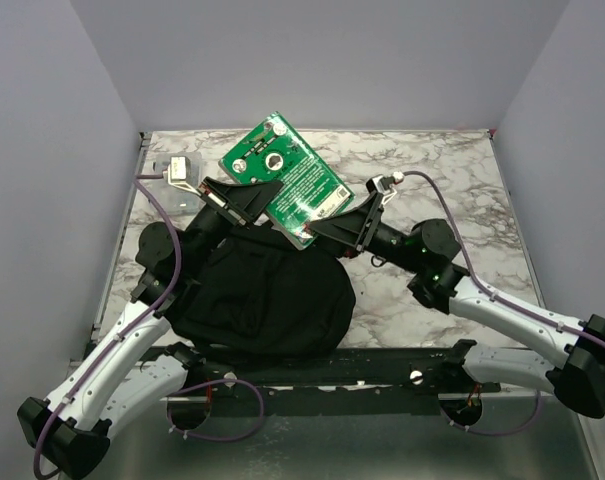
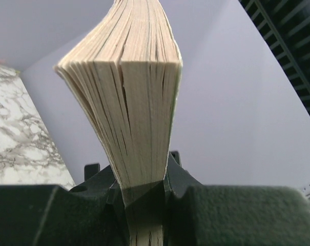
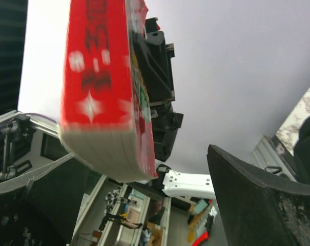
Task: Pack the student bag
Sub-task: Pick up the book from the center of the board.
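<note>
**R:** Entry on the student bag (image 1: 257,295). It is lying slumped on the marble desk (image 1: 432,170), near the arm bases. It is sitting directly below the book (image 1: 282,178), which is hanging in the air.

**K:** Noted. Which tool is carrying the book?

**R:** The left tool (image 1: 240,200) is clamping it. The left wrist view is showing the page edges pinched between its jaws. The right tool (image 1: 330,226) is standing with its jaws wide apart around the book's lower corner. Its fingers (image 3: 257,200) are not pressing the cover.

**K:** So one grip is bearing the whole weight. How is the bag likely going to behave?

**R:** Judging by the folds, it is soft and shapeless, light for its bulk, and sagging flat. A push is probably going to crumple it rather than slide it. It is not looking fragile, and the matte fabric is making a slip seem unlikely.

**K:** Where is a hold making sense?

**R:** At the rim of the opening, or at the top loop. Lifting the fabric there should be setting the mouth gaping for the book. Neither spot is showing clearly from above: it is black on black, and the arms are covering the far edge. Whether the zip is open cannot be told.
</note>
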### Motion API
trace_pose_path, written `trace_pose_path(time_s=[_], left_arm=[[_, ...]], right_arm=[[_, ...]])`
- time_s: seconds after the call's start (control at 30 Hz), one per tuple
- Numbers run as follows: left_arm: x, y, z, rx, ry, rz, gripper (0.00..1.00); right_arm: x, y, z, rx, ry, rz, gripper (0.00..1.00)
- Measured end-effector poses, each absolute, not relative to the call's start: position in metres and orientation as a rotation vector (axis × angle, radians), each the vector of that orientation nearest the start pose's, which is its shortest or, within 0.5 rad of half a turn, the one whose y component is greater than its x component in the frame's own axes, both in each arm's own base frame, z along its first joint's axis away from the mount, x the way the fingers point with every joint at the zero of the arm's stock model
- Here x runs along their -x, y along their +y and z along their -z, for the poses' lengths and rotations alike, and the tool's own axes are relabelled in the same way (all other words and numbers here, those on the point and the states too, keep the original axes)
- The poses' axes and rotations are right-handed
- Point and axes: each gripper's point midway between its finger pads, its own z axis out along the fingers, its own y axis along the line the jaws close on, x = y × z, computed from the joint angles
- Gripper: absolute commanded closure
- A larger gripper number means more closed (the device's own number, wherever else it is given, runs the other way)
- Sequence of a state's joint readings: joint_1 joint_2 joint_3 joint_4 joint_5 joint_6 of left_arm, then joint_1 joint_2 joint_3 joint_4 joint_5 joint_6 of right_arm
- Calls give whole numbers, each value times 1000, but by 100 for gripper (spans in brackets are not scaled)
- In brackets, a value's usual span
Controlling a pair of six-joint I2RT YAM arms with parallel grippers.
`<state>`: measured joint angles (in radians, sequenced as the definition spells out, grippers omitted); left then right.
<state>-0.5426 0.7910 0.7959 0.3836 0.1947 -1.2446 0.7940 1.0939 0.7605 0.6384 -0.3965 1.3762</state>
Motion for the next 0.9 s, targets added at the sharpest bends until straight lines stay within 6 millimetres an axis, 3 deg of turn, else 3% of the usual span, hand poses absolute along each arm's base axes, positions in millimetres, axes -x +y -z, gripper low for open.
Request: trace_pose_path(time_s=[0.13,0.33,0.5,0.73,0.8,0.87,0.9], left_arm=[[-228,-214,-446,313,1301,1641,100],[-228,-202,-456,351,1227,1625,100],[-225,-196,-457,370,1192,1629,100],[-228,-198,-443,402,1219,1648,100],[-229,-199,-437,405,1232,1649,100],[-229,-201,-434,404,1235,1661,100],[-229,-202,-433,398,1234,1664,91]], right_arm=[[-167,341,-388,-94,1538,-2066,1],[-156,344,-413,-175,1387,-2090,3],[-163,346,-416,-219,1341,-2042,12],[-187,361,-425,-265,1339,-1959,45],[-190,363,-427,-268,1343,-1940,62],[-194,366,-420,-275,1373,-1905,94],[-197,368,-414,-278,1394,-1879,99]])
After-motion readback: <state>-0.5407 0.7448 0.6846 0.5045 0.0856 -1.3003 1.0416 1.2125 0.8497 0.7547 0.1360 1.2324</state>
